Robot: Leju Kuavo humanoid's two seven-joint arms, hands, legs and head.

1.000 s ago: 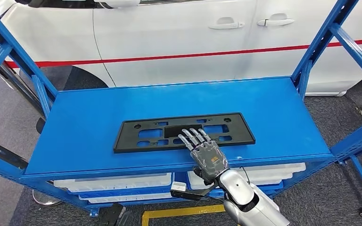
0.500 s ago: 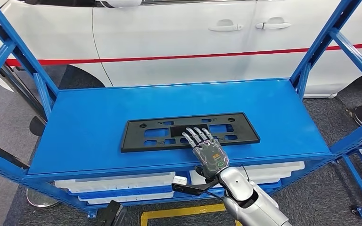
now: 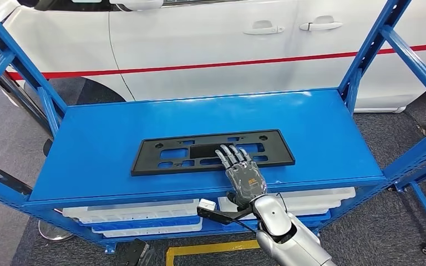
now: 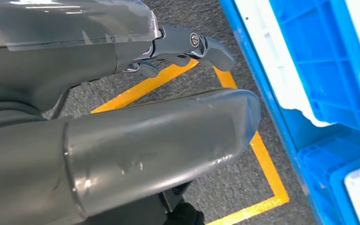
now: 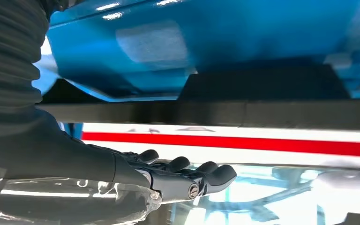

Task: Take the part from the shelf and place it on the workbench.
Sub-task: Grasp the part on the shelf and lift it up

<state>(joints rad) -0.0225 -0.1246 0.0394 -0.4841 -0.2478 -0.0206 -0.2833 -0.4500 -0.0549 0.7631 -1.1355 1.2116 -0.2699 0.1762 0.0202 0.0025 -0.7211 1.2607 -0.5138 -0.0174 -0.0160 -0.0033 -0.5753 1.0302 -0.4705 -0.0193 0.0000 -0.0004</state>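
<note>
The part is a flat black plastic plate with rectangular cut-outs (image 3: pixel 172 155); it lies lengthwise on the blue shelf board (image 3: pixel 105 127), near the front edge. My right hand (image 3: pixel 243 176) reaches in from below with fingers stretched flat and apart over the plate's near edge, right of its middle, and holds nothing. In the right wrist view the dark fingers (image 5: pixel 206 176) are extended close to the plate's edge (image 5: pixel 262 112); whether they touch it I cannot tell. My left hand (image 4: pixel 136 140) hangs low beside the shelf, empty, fingers loosely apart.
A white car with a red stripe (image 3: pixel 199 50) stands right behind the shelf. Blue uprights and braces (image 3: pixel 366 61) frame both ends. White and blue bins (image 3: pixel 133 213) sit on the level below. Yellow tape (image 3: pixel 211 250) marks the grey floor.
My right hand has crept a little farther over the plate's near edge. The whole picture has swayed slightly, so the camera has moved; the plate lies where it was.
</note>
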